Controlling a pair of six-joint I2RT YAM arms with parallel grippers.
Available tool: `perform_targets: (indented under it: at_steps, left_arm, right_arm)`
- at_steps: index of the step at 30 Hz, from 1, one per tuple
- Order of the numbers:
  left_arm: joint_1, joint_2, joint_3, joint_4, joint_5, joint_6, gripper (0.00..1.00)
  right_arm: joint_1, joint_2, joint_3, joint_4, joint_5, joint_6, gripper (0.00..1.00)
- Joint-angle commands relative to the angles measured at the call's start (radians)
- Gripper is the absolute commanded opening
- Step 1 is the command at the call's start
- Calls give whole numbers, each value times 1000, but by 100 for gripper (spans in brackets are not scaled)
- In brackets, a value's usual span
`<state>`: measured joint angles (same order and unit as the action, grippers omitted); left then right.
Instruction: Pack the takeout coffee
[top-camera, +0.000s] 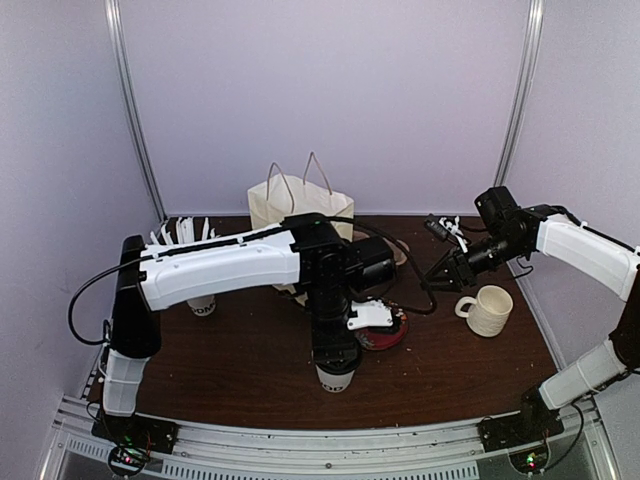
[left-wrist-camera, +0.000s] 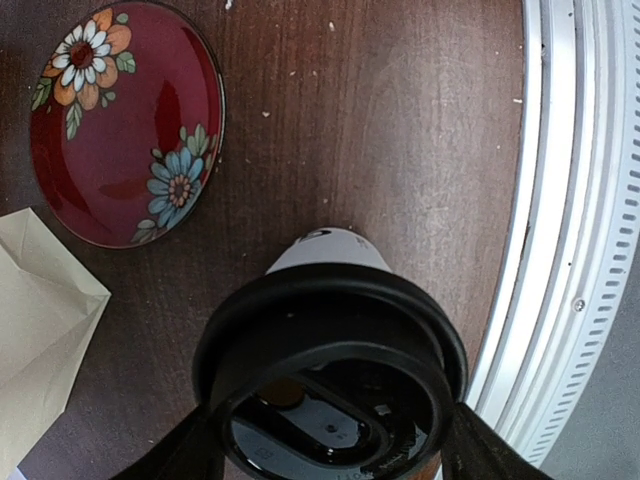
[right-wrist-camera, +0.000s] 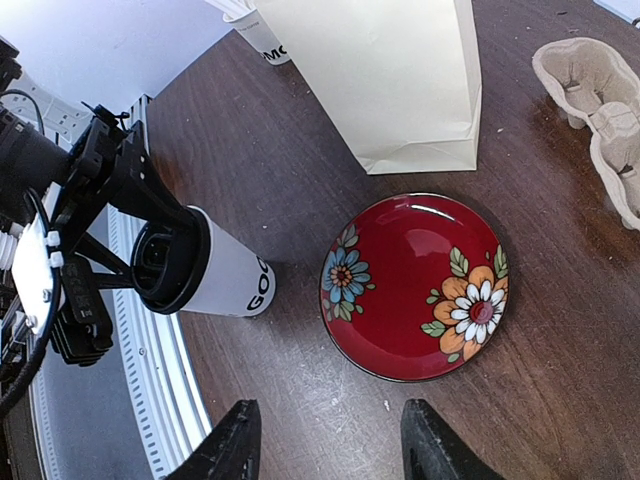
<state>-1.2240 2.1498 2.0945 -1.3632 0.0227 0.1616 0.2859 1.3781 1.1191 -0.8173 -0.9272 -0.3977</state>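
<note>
The white paper cup (top-camera: 335, 381) stands upright near the table's front edge, with dark letters near its base (right-wrist-camera: 228, 280). Its black lid (left-wrist-camera: 330, 330) sits on top of it. My left gripper (left-wrist-camera: 330, 445) points straight down over the cup, and its two fingers (left-wrist-camera: 185, 450) touch the lid's rim on opposite sides, shut on it. The right wrist view shows the lid (right-wrist-camera: 190, 255) held in those fingers. My right gripper (right-wrist-camera: 330, 425) is open and empty, above the table near the red plate; in the top view it (top-camera: 447, 268) hovers right of centre.
A cream paper bag (top-camera: 300, 205) stands at the back centre. A red flowered plate (right-wrist-camera: 415, 285) lies in front of the bag, to the right of the cup. A ribbed mug (top-camera: 490, 310) is at the right. A cup of white sticks (top-camera: 190, 240) is back left. A pulp cup carrier (right-wrist-camera: 600, 100) lies beside the bag.
</note>
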Motion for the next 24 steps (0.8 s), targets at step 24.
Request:
perform_targets:
  at_steps: [24]
  left_arm:
    - [8, 20, 59, -40, -28, -27, 70]
  right_arm:
    - [10, -14, -10, -1, -19, -18, 51]
